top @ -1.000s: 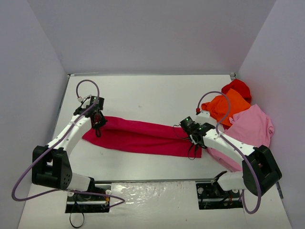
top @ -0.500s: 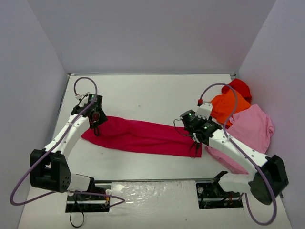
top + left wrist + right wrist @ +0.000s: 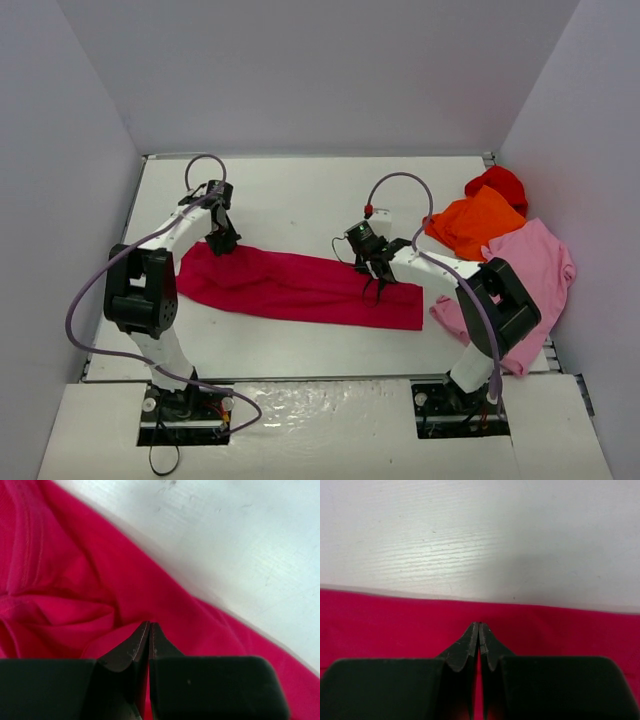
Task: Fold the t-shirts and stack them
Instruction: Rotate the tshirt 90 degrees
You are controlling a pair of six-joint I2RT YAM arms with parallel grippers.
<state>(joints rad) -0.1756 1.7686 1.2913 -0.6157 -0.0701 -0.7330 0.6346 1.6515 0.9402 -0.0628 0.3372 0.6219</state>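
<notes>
Setting: a white table (image 3: pixel 300 195) with a faintly grained top, enclosed by plain pale grey walls (image 3: pixel 300 80) on three sides.

Left gripper (image 3: pixel 222 244): the black fingers are closed tight. The tips are nipped onto a raised fold of the large crimson-magenta cloth t-shirt (image 3: pixel 290 288). Wrinkles run in toward the tips, and a thin line of crimson shows between the jaws. The grip sits at the garment's far left corner, just inside the far edge, with bare table immediately beyond.

Right gripper (image 3: pixel 375 283): the black fingers are pressed together. The tips are down on the same shirt, just inside its straight far edge and right of its middle. The cloth here lies flat. Whether any of it is caught between the tips cannot be told.

Crimson-magenta t-shirt, overall: it is laid out as one long narrow band across the middle of the table. The left end lies slightly farther back, and the squared-off right end lies nearer the front. It spans the stretch between the two grippers and runs on past the right one.

Light pink cloth t-shirt (image 3: pixel 530 265): rumpled, at the table's right edge, just beside the band's right end.

Orange cloth t-shirt (image 3: pixel 475 222): heaped behind the pink one and overlapping it.

Red cloth t-shirt (image 3: pixel 497 183): bunched in the far right corner, touching the orange one.

All three are well apart from the left gripper.
</notes>
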